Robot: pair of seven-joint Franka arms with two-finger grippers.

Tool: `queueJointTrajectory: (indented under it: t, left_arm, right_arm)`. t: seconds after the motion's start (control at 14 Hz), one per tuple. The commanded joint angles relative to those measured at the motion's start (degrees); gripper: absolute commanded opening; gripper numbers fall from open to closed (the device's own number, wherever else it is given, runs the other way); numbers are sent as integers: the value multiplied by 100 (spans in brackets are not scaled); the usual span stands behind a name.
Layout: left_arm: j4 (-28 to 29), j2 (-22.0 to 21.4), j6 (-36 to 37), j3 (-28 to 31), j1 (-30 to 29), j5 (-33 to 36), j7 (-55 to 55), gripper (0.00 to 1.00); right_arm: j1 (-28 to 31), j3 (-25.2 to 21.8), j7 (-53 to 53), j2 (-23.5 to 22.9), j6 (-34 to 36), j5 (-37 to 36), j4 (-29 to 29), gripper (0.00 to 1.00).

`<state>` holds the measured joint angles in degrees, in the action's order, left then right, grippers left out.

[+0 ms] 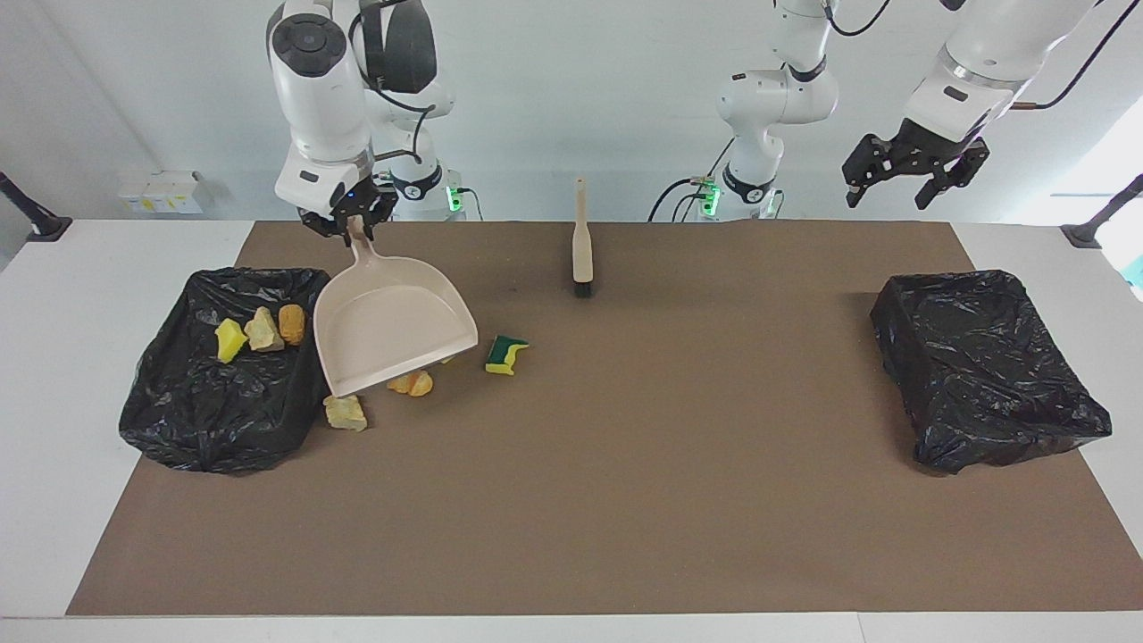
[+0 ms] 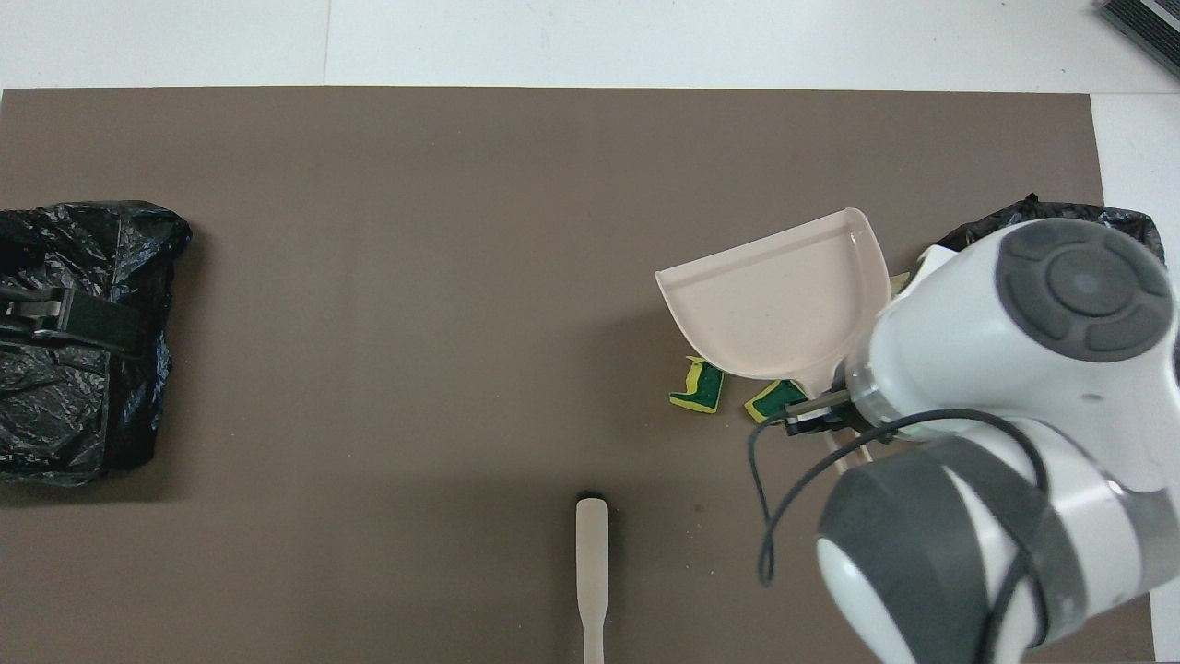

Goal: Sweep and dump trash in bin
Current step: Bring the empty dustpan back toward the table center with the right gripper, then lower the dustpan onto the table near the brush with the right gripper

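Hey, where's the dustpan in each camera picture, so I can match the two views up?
Facing view: the dustpan hangs from the right gripper, beside the bin at the right arm's end of the table, over some scraps.
Overhead view: the dustpan shows right of the picture's centre, partly covered by the right arm.
Shared landmark: the brush, lying midway along the mat's edge nearest the robots.
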<state>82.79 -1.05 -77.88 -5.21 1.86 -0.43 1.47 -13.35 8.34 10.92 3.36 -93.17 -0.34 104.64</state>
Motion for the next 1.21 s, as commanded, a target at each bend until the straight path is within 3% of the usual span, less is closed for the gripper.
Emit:
queueJointTrajectory:
  t: [0.0,0.36,0.57,1.14]
  left_arm:
    - [80,-106,45,-33,-81,34,-94,100]
    - [80,-106,72,-33,-89,34,-94,100]
    - [80,-106,72,-33,-89,34,-94,100]
    - [80,-106,72,-41,-116,34,-94,100]
  right_arm:
    - [-430,-34,848,-440,-402,209,-216,0]
    - [-757,-34,1465,-977,-1439,849,-216,0]
    - [-1204,-43,2070,-1442,-2141,781,-225,0]
    - [-1416,-43,2415,-2313,-3269,693,-172,0]
